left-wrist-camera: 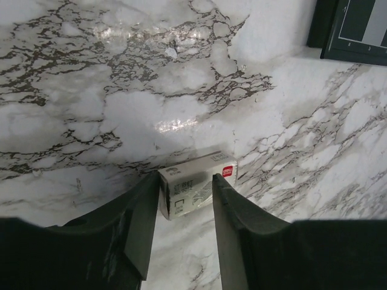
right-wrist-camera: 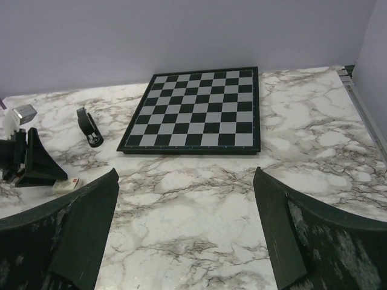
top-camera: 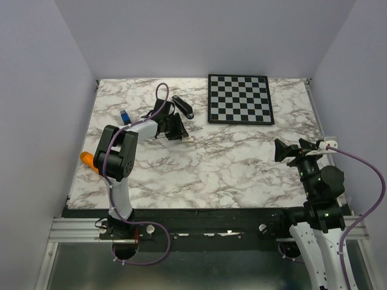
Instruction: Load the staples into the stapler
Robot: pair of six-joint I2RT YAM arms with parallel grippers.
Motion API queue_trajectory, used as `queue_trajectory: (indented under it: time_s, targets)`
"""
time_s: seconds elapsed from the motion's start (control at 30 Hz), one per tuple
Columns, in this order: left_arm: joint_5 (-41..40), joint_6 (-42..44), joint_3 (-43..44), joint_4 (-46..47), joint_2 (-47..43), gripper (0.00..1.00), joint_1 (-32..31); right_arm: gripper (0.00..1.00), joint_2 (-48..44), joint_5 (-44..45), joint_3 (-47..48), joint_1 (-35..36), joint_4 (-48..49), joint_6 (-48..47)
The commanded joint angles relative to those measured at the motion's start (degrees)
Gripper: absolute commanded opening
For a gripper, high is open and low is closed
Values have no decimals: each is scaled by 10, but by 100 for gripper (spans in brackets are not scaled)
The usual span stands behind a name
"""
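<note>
A black stapler (top-camera: pixel 182 106) lies at the back of the marble table, left of the chessboard; it also shows in the right wrist view (right-wrist-camera: pixel 89 128). A tiny white staple box (top-camera: pixel 188 139) lies in front of it. My left gripper (top-camera: pixel 178 130) is low over the box. In the left wrist view the box (left-wrist-camera: pixel 196 184) lies at the fingertips of the open left gripper (left-wrist-camera: pixel 185 181), its left end by the left finger, its right end past the right finger. No loose silvery staples show. My right gripper (top-camera: pixel 287 151) is open and empty (right-wrist-camera: pixel 184 241), far right.
A black-and-white chessboard (top-camera: pixel 240 98) lies at the back right. A small blue object (top-camera: pixel 124 116) and an orange object (top-camera: pixel 88 159) lie by the table's left edge. Purple walls close in the table on three sides.
</note>
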Motion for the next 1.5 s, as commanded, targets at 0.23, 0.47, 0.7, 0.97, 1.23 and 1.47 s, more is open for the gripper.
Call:
queue_trajectory:
  time_s: [0.23, 0.47, 0.7, 0.97, 1.23, 1.47]
  targets:
    - [65, 93, 31, -48, 39, 37, -17, 100, 7, 7, -6, 3, 17, -1]
    - [85, 139, 31, -62, 40, 27, -55, 100, 11, -1, -6, 4, 18, -1]
    - [90, 118, -7, -49, 21, 27, -108, 100, 17, -6, -6, 4, 18, -2]
    - [65, 13, -125, 30, -45, 28, -163, 100, 25, -40, -4, 6, 7, 12]
    - [40, -119, -218, 160, -102, 28, -212, 100, 88, -131, 17, 8, -16, 28]
    - [16, -161, -270, 233, -139, 37, -220, 100, 245, -232, 63, 10, -90, 86]
